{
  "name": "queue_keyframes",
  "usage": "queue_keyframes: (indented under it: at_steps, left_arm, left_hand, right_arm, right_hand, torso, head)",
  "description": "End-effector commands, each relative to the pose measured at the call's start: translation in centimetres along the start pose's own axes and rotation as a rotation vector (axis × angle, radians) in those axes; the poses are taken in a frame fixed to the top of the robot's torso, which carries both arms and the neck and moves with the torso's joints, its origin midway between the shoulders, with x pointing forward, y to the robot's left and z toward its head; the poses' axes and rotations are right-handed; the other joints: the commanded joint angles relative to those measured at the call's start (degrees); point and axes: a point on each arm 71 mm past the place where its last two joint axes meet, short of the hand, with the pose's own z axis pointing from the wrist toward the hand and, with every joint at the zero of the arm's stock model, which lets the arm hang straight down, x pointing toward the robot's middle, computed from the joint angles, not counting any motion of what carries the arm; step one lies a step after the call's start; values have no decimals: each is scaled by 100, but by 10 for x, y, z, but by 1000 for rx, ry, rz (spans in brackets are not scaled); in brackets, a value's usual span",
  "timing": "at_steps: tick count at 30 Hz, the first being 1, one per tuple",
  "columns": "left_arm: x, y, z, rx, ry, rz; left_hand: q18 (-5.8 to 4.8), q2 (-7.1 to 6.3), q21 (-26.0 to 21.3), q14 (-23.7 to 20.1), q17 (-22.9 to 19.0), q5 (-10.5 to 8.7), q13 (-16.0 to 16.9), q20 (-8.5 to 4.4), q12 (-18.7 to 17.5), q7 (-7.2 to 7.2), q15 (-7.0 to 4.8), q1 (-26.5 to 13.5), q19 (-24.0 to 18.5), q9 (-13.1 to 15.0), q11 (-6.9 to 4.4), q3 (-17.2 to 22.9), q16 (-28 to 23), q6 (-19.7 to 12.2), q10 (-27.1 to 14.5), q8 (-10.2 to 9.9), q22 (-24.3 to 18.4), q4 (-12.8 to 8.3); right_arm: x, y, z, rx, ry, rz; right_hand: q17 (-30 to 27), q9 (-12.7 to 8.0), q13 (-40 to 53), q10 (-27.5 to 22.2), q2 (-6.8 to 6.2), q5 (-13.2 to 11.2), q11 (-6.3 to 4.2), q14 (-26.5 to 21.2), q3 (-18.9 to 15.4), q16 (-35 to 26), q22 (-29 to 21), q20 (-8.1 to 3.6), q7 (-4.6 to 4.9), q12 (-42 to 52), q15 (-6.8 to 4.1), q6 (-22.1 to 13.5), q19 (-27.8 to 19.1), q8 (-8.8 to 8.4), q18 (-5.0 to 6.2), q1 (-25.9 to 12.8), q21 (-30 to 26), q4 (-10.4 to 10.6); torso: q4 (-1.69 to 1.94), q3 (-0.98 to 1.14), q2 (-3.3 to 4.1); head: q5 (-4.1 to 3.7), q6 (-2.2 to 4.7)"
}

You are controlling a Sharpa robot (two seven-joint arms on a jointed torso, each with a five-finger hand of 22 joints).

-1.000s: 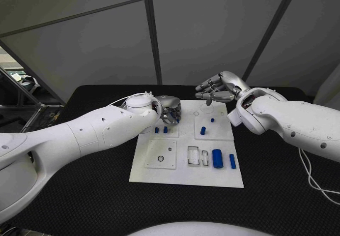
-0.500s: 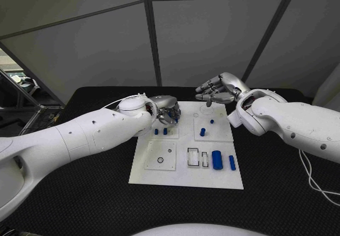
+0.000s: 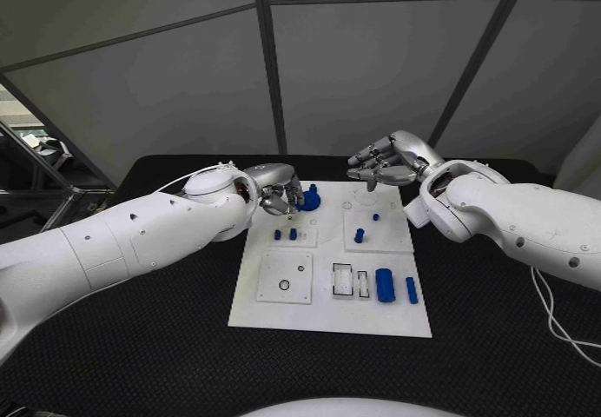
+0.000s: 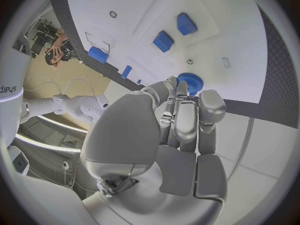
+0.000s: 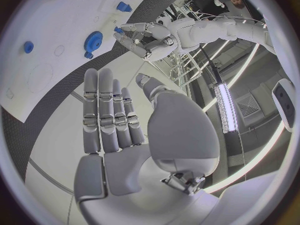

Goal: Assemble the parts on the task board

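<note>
Left hand carries a small blue peg over the board's far edge.

The left hand (image 3: 278,199) pinches a small blue peg (image 3: 309,199) by its fingertips above the task board (image 3: 328,314); so light a hold could let it tilt or drop. The right hand (image 3: 391,162) hovers empty, fingers loosely apart.

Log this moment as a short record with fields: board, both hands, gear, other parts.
board: white plate mid-table
left hand: at the board's far left corner, beside the gear
gear: blue, on the board beside the left fingers
right hand: above the board's far edge, fingers straight, holding nothing
other parts: blue pegs mid-board, blue cylinder near right
</note>
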Motion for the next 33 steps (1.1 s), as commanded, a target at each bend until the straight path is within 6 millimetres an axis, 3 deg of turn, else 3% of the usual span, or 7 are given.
queue_keyframes:
  at_steps: [1, 10, 20, 33]
  left_arm:
    - [-1, 6, -3, -25, 12, -10]
    - [4, 15, -6, -49, 40, -12]
    - [8, 19, -5, -63, 57, -14]
    - [12, 19, -3, -69, 82, -13]
  left_hand:
    - [-452, -10, 11, 125, -10, -11, -13, 28, -39, 24, 38, -58, -8, -9, 17, 0, 2, 10, 11, -21, 6, -33]
    - [-448, -19, -1, 123, -15, -15, -20, 32, -45, 23, 39, -81, -18, -14, 17, -3, 2, 15, 17, -25, -1, -31]
    - [-447, -23, -5, 122, -20, -16, -22, 34, -46, 24, 41, -87, -21, -16, 17, -4, 0, 18, 20, -26, -3, -31]
    - [-444, -30, -13, 120, -29, -20, -26, 37, -50, 24, 43, -102, -29, -21, 18, -7, -3, 23, 24, -29, -7, -30]
  right_arm:
    - [-1, 1, 0, -7, 3, 2]
    - [0, 1, 1, -8, 5, 3]
    - [0, 1, 1, -8, 4, 3]
    - [0, 1, 1, -8, 4, 3]
  right_hand:
    - [6, 3, -10, -41, 35, 40, -6, -31, 2, -8, -8, 35, -12, 36, 0, -14, -7, 3, 19, 14, -32, 23]
    - [6, 3, -10, -41, 35, 40, -6, -31, 2, -8, -8, 35, -12, 36, 0, -14, -7, 3, 19, 14, -32, 23]
    - [6, 3, -10, -41, 35, 40, -6, -31, 2, -8, -8, 35, -12, 36, 0, -14, -7, 3, 19, 14, -32, 23]
    - [6, 3, -10, -41, 35, 40, -6, -31, 2, -8, -8, 35, -12, 36, 0, -14, -7, 3, 19, 14, -32, 23]
  torso:
    - [-6, -3, -2]
    - [-19, -5, 8]
    - [-18, 9, 9]
    - [-21, 3, 9]
  head:
    - [12, -12]
    - [36, -16]
    - [34, -23]
    - [27, -35]
